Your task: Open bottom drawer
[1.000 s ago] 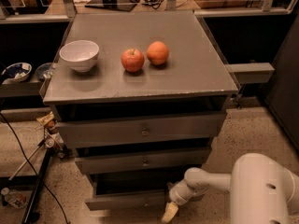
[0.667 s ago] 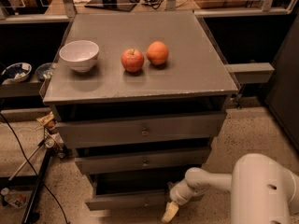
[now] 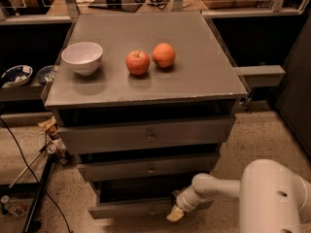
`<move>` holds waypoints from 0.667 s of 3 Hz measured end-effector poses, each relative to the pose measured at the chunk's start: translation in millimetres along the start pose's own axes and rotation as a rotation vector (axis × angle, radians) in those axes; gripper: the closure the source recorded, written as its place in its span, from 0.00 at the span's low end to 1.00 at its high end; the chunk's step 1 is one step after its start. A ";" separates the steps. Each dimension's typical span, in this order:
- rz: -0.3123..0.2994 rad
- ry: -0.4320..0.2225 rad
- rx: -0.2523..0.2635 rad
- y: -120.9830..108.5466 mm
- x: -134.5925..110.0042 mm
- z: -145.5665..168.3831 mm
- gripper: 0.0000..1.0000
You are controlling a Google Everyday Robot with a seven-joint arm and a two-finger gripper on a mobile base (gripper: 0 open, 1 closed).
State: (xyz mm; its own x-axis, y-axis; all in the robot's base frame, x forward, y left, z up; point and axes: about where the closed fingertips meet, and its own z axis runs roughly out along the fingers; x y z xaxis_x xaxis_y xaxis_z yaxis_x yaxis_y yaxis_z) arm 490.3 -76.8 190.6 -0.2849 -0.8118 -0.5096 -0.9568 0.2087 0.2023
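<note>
The grey three-drawer cabinet (image 3: 146,96) stands in the middle of the camera view. Its bottom drawer (image 3: 133,208) is the narrow grey front at the very bottom, with a tiny metal knob (image 3: 153,211); it stands pulled out a little, with a dark gap above it. My white arm reaches in from the lower right. My gripper (image 3: 176,212) with yellowish fingertips sits at the drawer's front, just right of the knob.
A white bowl (image 3: 82,57), a red apple (image 3: 138,62) and an orange (image 3: 164,55) sit on the cabinet top. The middle drawer (image 3: 148,167) and top drawer (image 3: 148,136) are above. Cables and clutter lie on the floor at the left (image 3: 29,178).
</note>
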 end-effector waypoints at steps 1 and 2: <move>0.000 0.000 0.000 0.0 0.0 0.0 0.65; 0.000 0.000 0.000 0.0 0.0 0.0 0.89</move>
State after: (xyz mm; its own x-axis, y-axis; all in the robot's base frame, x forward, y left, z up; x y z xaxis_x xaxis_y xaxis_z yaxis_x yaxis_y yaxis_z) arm 490.2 -76.8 190.6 -0.2849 -0.8118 -0.5097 -0.9568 0.2087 0.2024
